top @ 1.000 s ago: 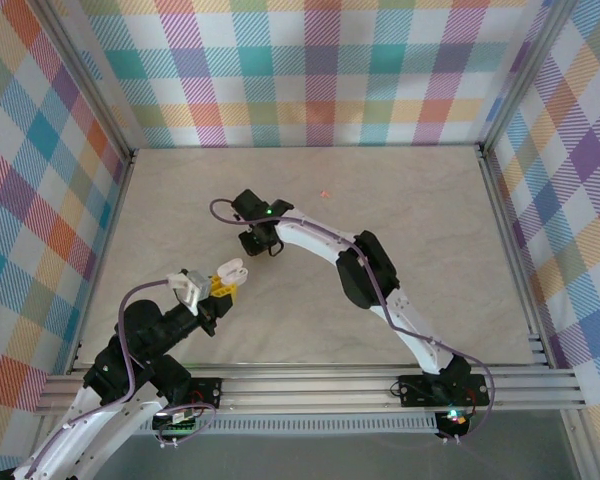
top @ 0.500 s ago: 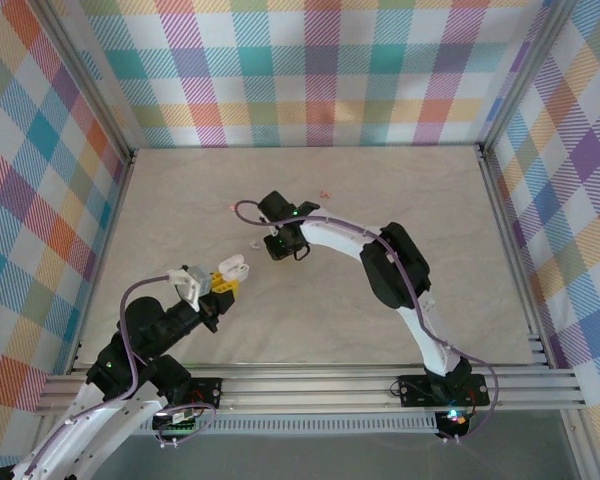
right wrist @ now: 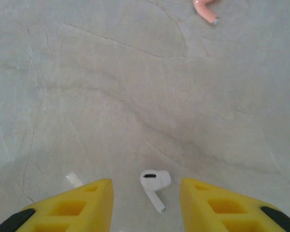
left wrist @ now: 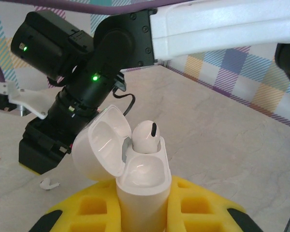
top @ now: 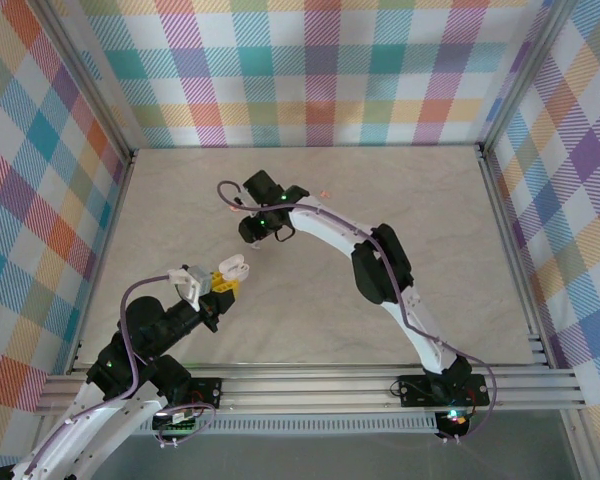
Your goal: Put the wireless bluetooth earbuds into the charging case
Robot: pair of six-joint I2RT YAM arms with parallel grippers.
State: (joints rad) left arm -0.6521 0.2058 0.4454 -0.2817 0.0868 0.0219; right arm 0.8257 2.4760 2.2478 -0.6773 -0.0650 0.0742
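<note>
Pale marbled tabletop [top: 430, 200], plaid walls [top: 310, 70]; left gripper [top: 227, 282] clamps open white charging case [left wrist: 142, 179], right gripper [right wrist: 145, 193] spread over white earbud [right wrist: 154, 182].

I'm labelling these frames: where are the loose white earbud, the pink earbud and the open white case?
loose white earbud [right wrist: 157, 180]: right wrist view, on its rounded head.
pink earbud [right wrist: 206, 12]: right wrist view, on its stem.
open white case [left wrist: 141, 193]: left wrist view, on its lower shell.

A pale, marble-veined tabletop [top: 430, 220] is enclosed at its left, far and right edges by pastel plaid walls [top: 320, 70]. Silver aluminium rails [top: 310, 385] run along its near edge under even light.
</note>
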